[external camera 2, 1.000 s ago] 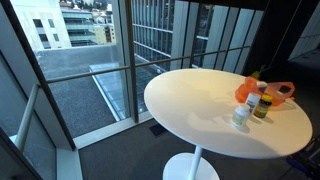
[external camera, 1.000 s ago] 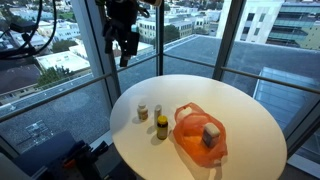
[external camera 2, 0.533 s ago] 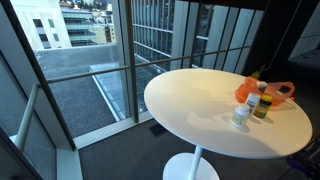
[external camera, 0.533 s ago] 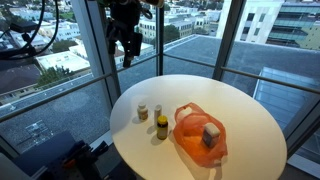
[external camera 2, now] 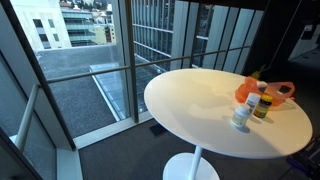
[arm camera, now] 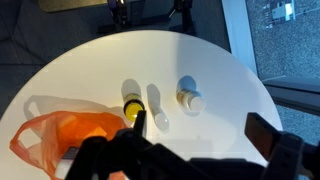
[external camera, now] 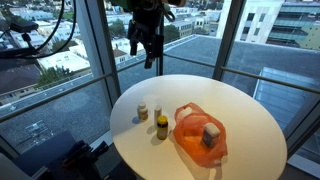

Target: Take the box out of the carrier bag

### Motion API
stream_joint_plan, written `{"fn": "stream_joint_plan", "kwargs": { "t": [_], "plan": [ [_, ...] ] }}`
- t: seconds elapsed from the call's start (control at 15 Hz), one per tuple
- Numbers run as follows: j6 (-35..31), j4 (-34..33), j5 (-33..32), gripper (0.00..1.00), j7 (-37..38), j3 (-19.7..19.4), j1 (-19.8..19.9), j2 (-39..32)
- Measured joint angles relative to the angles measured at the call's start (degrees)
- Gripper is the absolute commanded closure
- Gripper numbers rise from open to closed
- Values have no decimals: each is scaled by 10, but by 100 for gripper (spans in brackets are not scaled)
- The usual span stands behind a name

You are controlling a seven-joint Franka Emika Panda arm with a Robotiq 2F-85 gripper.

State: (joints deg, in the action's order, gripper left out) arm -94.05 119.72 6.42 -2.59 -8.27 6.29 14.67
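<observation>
We see the gripper (external camera: 146,55) hanging high above the far edge of a round white table (external camera: 245,110). Its fingers are apart. The box (external camera: 211,133) sits inside an open orange bag (external camera: 188,122), well below the gripper and off to the right, nearer the camera, seemingly upright. Three small bottles (external camera: 161,126) stand just beside the bag. Tall windows (external camera: 60,90) surround the table, with city buildings beyond.

A dark bottle (external camera: 162,127) stands just beside the bag (external camera: 188,128); overhead is open.
</observation>
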Motion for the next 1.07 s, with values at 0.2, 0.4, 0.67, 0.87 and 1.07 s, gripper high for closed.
{"fn": "stream_joint_plan", "kwargs": {
  "t": [0.2,0.4,0.67,0.87,1.07],
  "plan": [
    [-36,-16,0,0,5,-10,16,-32],
    [-82,-28,0,0,11,-20,30,-61],
    [-136,-37,0,0,16,-30,42,-97],
    [-165,-44,0,0,23,-36,47,-122],
    [-156,-52,2,0,24,-39,49,-135]
  ]
}}
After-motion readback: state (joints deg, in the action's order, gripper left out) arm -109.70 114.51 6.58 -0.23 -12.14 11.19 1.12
